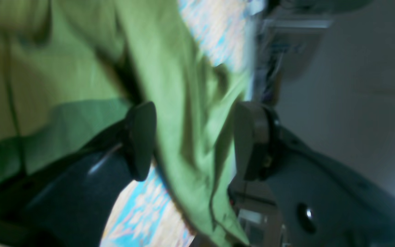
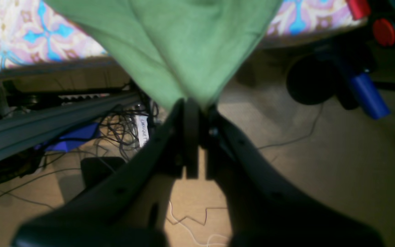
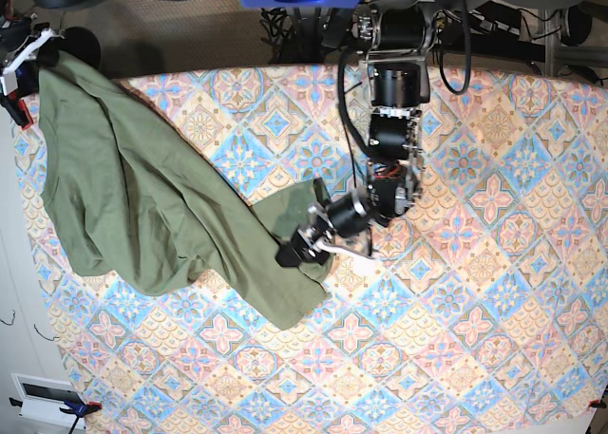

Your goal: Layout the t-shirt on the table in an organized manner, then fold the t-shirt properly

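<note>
You have the t-shirt (image 3: 142,206) stretched in a long diagonal band across the left part of the table (image 3: 494,263), not yet laid out flat. The right gripper (image 2: 197,106) sits at the far corner of the table, its jaws pressed together on a pinched point of the green cloth, which fans out from there. The left gripper (image 1: 194,140) is at the other end of the band, near the table's middle; its jaws stand apart with the fabric lying beyond them, and the blurred wrist view does not show that they press it.

The cloth is soft, light and wrinkly, so it will sag and bunch wherever you do not hold it. I think it is best to take it at a hem or shoulder seam, where the layers are firmer, and to pull gently.
</note>
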{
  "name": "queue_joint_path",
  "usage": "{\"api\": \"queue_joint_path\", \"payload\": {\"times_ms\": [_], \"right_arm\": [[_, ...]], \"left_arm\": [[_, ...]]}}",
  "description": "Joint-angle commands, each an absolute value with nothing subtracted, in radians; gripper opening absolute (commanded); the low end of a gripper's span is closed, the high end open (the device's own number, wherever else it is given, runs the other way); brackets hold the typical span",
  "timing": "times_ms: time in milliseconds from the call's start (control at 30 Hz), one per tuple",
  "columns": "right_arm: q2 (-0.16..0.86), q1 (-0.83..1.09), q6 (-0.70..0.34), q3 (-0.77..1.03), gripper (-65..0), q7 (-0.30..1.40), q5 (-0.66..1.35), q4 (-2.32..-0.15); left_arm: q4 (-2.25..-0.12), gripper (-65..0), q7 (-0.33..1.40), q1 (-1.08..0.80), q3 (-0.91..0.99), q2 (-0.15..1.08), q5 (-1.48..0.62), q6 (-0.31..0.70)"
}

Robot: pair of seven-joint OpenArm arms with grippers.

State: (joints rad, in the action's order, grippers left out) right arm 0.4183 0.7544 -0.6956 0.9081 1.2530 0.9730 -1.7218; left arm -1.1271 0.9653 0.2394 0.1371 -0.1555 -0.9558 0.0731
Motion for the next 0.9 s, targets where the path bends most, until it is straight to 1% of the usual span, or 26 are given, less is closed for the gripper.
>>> {"api": "queue_joint_path", "payload": {"times_ms": [0,133,367,500,600,700,767,867], "right_arm": [[0.44,0.763,-0.698,0.92,-64.3,1.239,0.984,-1.736],[0.44,0.762,-0.698,0.92,-64.3,1.239,0.984,-1.736],[0.438,0.76,-0.698,0.918,-64.3,1.239,0.986,-1.785],[0.438,0.759,-0.698,0.918,-64.3,1.267,0.986,-1.804],[0.438,0.759,-0.698,0.918,-64.3,1.303,0.987,-1.804],[0.435,0.75,-0.698,0.918,-64.3,1.311,0.987,-1.805],[0.435,0.74,-0.698,0.918,-64.3,1.314,0.987,-1.805],[0.435,0.74,-0.698,0.918,-64.3,1.314,0.989,-1.805]], "left_arm": [[-1.109,-30.0,0.928,0.274,0.143,-0.157,-0.972,0.082],[-1.009,-30.0,0.835,0.292,0.073,-0.157,-0.98,0.082],[-1.003,-30.0,0.751,0.311,-0.015,-0.157,-1.027,0.082],[-1.0,-30.7,0.743,0.34,-0.087,-0.157,-1.018,0.081],[-0.92,-36.7,0.7,0.354,-0.114,-0.157,-1.018,0.076],[-0.759,-42.7,0.615,0.409,-0.119,-0.157,-1.018,0.076],[-0.659,-44.8,0.559,0.447,-0.147,-0.157,-1.023,0.079],[-0.622,-45.8,0.501,0.472,-0.219,-0.157,-1.024,0.079]]}}
